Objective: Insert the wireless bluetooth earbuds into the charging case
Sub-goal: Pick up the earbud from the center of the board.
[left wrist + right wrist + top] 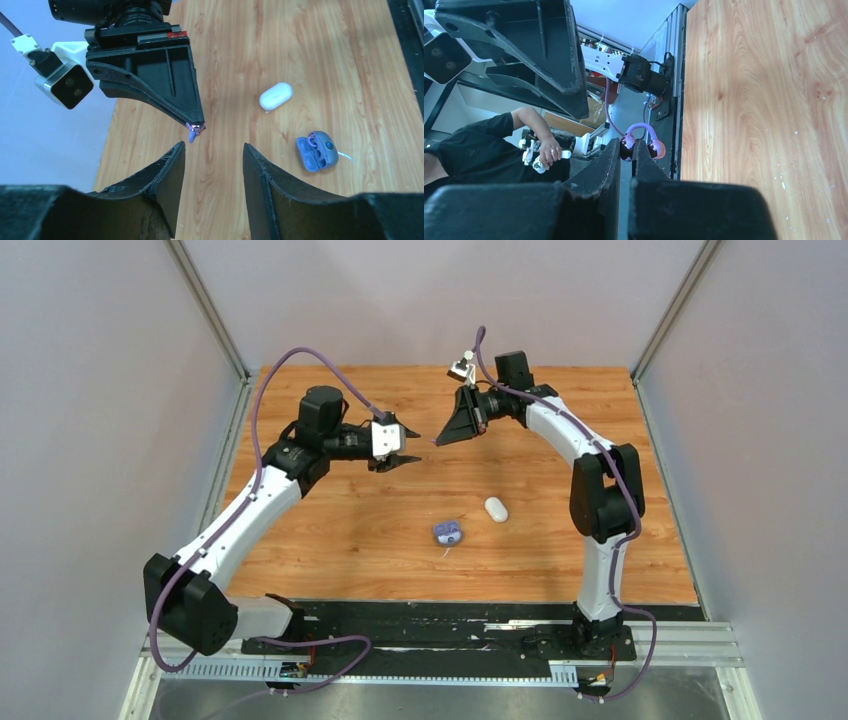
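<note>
Just ahead of my left end effector (213, 147), fingers spread to receive, the right end effector (197, 125) pinches a purple earbud (192, 134), held up for a handover, I judge. Below, beyond both, the open purple case (316, 150) sits on the worktop (300, 40), the white case (275, 96) farther.

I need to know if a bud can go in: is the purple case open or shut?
Open: the purple case lies with its lid swung back, inner wells showing in the left wrist view.

The left arm (245, 515) and right arm (565, 435) have white links and bulky black joints. A purple cable (262, 400) runs along each. The left pincer (410, 448) and right pincer (438, 441) are black wedges.
</note>
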